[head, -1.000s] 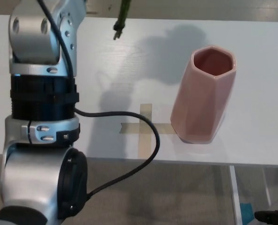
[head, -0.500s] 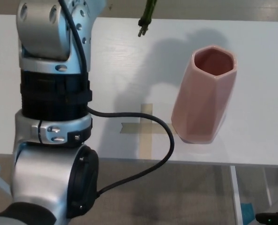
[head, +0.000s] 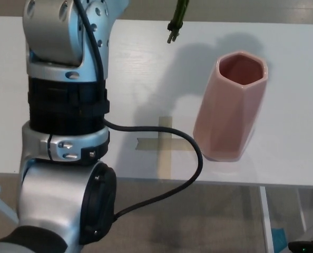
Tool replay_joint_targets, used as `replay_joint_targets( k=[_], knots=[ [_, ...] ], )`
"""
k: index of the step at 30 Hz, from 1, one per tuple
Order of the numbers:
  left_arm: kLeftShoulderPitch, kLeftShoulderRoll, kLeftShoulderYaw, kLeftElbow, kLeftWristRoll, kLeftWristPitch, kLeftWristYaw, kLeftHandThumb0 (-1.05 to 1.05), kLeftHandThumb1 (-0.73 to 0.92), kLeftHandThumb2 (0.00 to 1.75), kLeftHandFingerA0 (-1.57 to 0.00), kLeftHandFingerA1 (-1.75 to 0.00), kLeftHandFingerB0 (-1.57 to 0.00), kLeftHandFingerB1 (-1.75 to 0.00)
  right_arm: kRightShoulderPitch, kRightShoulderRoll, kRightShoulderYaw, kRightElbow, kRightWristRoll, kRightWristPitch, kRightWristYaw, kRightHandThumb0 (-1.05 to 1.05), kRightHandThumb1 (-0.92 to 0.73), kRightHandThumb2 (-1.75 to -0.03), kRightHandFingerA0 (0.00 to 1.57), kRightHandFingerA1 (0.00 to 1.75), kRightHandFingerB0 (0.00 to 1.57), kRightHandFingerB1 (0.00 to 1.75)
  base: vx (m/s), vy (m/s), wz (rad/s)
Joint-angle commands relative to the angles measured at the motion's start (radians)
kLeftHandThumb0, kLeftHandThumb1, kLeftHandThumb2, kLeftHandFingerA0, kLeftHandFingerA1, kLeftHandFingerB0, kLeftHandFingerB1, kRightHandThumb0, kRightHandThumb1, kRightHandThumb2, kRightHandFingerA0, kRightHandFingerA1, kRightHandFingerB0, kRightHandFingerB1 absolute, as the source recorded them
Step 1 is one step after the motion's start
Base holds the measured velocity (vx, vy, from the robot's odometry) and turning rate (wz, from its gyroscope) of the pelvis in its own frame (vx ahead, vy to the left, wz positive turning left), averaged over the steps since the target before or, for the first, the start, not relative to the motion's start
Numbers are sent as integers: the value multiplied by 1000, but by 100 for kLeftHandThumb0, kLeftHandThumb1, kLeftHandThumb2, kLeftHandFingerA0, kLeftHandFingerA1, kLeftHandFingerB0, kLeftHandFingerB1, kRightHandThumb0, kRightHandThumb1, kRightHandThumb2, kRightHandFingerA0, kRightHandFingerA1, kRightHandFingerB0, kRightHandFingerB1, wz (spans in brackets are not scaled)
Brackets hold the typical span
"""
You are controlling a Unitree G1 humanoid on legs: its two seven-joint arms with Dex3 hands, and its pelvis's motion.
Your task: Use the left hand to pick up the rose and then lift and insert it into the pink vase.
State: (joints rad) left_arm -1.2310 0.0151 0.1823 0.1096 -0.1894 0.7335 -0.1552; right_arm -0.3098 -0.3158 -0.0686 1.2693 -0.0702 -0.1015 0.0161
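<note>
So from our head view the left arm (head: 67,121) fills most of the left side, silver and black segments with a black cable (head: 162,174) looping off it over the front edge of the white bench (head: 283,68). Our left hand itself is out of the top of the picture, so we can't tell how its fingers are set or what they hold. All we see of the rose is the lower end of its green stem (head: 175,23), hanging down from the top edge over the far part of the bench, off the surface, with its cut tip pointing down. The bloom is out of view. The pink vase (head: 230,108) stands upright near the front edge toward the right, faceted sides, mouth open and empty as far as we see. The stem tip is to the left of the vase and well apart from it. A tan tape cross (head: 163,143) sits on the bench just left of the vase base. Right hand doesn't show.
</note>
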Motion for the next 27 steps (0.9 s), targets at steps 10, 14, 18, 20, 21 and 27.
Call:
replay_joint_targets(
  k=[10, 14, 18, 20, 21, 27],
  knots=[
    [-95, -68, 10, 8, -92, 39, 35, -20, 85, 65, -99, -139, -82, -87, 6, -6, -2, 3, -1, 20, 12, -30, -58, -57, 59, 47, 54, 43, 0, 0, 0],
    [-109, -84, 18, -6, -109, 70, 67, -20, 85, 65, -102, -138, -81, -88, 8, -4, -4, 6, 0, 20, 17, -29, -58, -57, 58, 47, 54, 43, 0, 0, 0],
    [-131, -101, 37, -9, -136, 92, 87, -21, 85, 67, -101, -141, -81, -86, 10, -7, -1, 3, -2, 19, 22, -29, -58, -57, 59, 47, 54, 43, 0, 0, 0],
    [-137, -103, 40, -4, -142, 93, 91, -21, 85, 66, -102, -142, -81, -86, 9, -7, -3, 3, 0, 20, 22, -29, -58, -57, 59, 47, 54, 43, 0, 0, 0],
    [-147, -109, 47, 3, -150, 94, 96, -20, 85, 66, -103, -142, -81, -86, 7, -6, -7, 3, 4, 21, 21, -29, -58, -57, 58, 47, 54, 43, 0, 0, 0],
    [-149, -130, 56, -8, -173, 106, 112, -18, 85, 65, -106, -141, -83, -87, 2, -5, -4, 4, -1, 28, 21, -29, -58, -57, 58, 47, 54, 43, 0, 0, 0]
  ],
)
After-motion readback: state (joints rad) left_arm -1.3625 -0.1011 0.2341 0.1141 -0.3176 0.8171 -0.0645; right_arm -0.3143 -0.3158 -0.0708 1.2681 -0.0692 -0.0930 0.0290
